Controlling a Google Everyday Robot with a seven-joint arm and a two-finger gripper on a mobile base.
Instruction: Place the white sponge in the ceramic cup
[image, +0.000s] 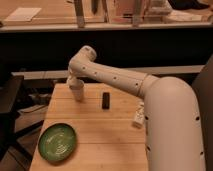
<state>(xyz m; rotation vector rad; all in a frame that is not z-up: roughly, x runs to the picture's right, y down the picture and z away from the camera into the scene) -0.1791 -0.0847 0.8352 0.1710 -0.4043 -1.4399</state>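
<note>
The ceramic cup is small, off-white and tapered, and stands upright at the back left of the wooden table. My gripper slants down from the white arm, directly over the cup's rim and touching or nearly touching it. A white sponge-like block lies at the table's right side, close beside my arm. Whether the gripper holds anything is hidden.
A small black block lies right of the cup. A green ribbed plate sits at the front left. A dark chair stands left of the table. A counter and shelf run behind.
</note>
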